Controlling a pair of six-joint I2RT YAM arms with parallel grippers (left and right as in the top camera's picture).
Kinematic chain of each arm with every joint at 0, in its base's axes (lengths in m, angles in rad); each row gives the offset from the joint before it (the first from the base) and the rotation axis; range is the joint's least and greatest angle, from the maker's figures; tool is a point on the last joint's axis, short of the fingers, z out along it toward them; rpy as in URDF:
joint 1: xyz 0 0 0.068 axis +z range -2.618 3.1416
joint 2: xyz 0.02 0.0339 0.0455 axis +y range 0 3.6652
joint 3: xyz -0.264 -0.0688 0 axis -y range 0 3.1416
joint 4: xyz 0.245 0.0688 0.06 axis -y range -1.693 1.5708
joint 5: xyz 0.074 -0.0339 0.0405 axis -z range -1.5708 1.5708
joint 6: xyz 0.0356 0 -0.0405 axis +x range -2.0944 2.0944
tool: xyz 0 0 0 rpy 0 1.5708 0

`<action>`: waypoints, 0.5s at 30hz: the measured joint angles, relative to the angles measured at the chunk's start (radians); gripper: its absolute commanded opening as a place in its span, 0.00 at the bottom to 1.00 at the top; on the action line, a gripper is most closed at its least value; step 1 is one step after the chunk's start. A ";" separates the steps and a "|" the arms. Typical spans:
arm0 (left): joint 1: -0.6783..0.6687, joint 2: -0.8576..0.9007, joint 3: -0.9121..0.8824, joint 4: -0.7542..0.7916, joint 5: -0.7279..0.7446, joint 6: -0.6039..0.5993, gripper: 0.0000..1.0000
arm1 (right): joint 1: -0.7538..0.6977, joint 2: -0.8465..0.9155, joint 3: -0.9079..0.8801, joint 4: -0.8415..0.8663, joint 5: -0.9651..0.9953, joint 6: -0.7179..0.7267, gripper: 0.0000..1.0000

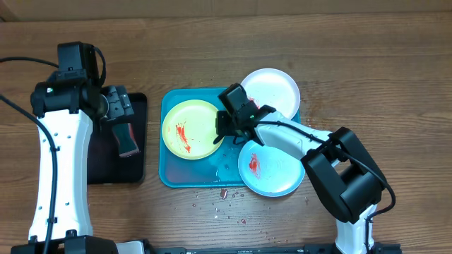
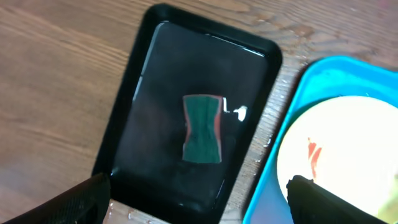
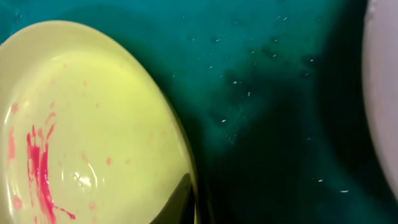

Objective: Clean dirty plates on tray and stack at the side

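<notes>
One wooden table (image 1: 353, 56). One turquoise tray (image 1: 205, 173) at centre; one black tray (image 1: 106, 166) just left of it. Three plates on turquoise tray: yellow-green plate (image 1: 187, 127) at left, red-smeared; upper white plate (image 1: 272, 90) with small red smear; lower white plate (image 1: 272, 169) red-smeared, both overhanging right rim. Two grippers: left gripper (image 1: 127, 140) above black tray, fingers spread, holding nothing; right gripper (image 1: 227, 128) at yellow-green plate's right edge, grip impossible to tell. One green sponge (image 2: 203, 128) lying in black tray.

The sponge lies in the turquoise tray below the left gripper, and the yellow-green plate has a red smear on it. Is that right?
Not quite. The sponge lies in the black tray, not the turquoise tray, as the left wrist view shows. The rest holds: it is below the left gripper, and the yellow-green plate has a red smear on it.
</notes>
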 measured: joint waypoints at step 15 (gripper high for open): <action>0.001 0.001 -0.233 0.202 0.044 0.034 0.71 | 0.002 0.000 0.000 -0.005 -0.004 -0.009 0.04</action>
